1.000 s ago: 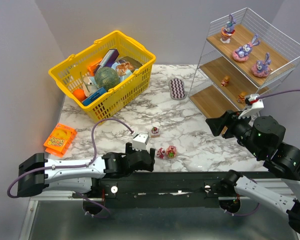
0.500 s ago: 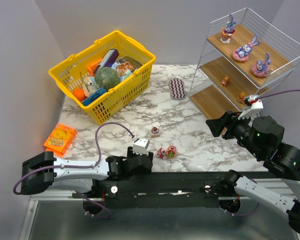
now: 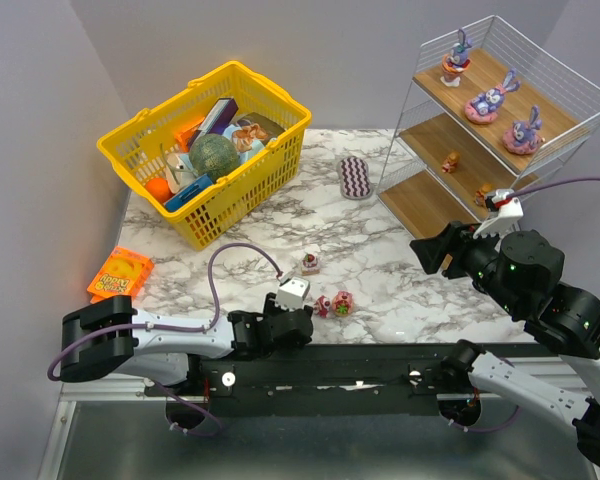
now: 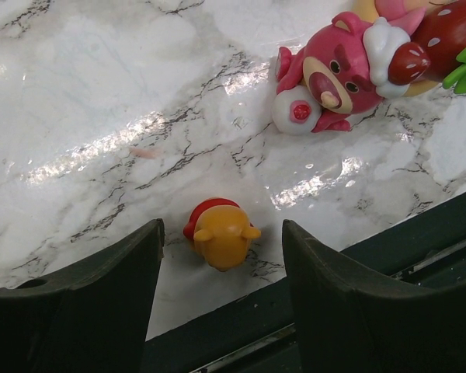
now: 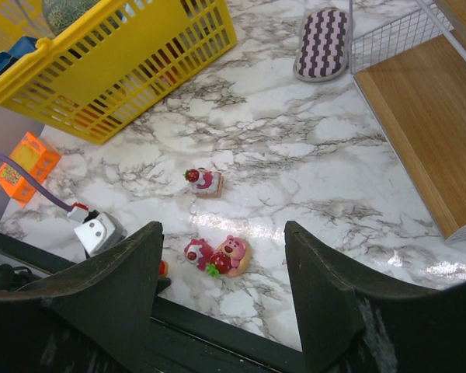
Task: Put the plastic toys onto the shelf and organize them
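The shelf (image 3: 570, 85) stands at the back right. Three purple bunnies (image 3: 485, 100) sit on its top board and two orange bears (image 3: 450, 161) on the middle board. The third orange bear (image 4: 220, 233) lies on the marble by the table's front edge, between the fingers of my open left gripper (image 4: 221, 268), untouched. In the top view the left gripper (image 3: 302, 320) hides it. Three pink toys lie close by: a cake-shaped one (image 3: 310, 262), a pink bear (image 3: 323, 305) and a rounded one (image 3: 342, 302). My right gripper (image 3: 430, 250) hangs open and empty above the table, in front of the shelf.
A yellow basket (image 3: 205, 145) full of items stands at the back left. A purple zigzag pad (image 3: 356, 177) lies left of the shelf's foot. An orange packet (image 3: 120, 273) lies at the left edge. A black rail (image 3: 380, 360) runs along the table's front edge.
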### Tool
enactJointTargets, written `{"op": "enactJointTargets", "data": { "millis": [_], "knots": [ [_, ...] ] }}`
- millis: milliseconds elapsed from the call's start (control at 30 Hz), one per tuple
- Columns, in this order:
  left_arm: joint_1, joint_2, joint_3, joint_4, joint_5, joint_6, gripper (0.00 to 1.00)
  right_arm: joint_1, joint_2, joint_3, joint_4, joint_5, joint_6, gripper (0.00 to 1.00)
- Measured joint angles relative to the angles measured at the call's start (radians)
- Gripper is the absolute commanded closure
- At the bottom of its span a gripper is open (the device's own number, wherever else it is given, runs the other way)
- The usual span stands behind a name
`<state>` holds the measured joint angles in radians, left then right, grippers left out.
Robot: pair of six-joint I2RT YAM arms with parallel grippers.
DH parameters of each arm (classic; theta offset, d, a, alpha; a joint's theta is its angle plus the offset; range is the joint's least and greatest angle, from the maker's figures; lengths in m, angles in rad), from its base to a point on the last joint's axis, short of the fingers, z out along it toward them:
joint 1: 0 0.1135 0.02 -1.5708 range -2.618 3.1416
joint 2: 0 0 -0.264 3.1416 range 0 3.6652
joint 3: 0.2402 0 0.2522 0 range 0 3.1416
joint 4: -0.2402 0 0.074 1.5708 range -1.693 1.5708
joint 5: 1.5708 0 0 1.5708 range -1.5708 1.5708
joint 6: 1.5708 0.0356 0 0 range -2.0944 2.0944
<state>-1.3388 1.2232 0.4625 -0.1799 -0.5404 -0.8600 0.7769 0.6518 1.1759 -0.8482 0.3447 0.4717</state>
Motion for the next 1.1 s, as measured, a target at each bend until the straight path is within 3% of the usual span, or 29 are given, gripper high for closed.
{"op": "enactJointTargets", "data": {
  "millis": [367,500,800,1100],
  "knots": [
    [-0.003,0.001,0.002,0.022,-0.007,0.018,0.49,0.0,0.0,0.0,-0.01,0.0,0.0,0.28],
    [-0.003,0.006,0.002,0.024,-0.01,0.021,0.68,0.0,0.0,0.0,-0.01,0.0,0.0,0.28],
    [-0.004,0.006,0.011,0.012,-0.03,0.026,0.94,0.0,0.0,0.0,-0.01,0.0,0.0,0.28],
    [0.026,-0.027,0.211,-0.04,-0.052,0.166,1.0,0.0,-0.004,0.024,-0.019,0.005,-0.007,0.28]
  ]
}}
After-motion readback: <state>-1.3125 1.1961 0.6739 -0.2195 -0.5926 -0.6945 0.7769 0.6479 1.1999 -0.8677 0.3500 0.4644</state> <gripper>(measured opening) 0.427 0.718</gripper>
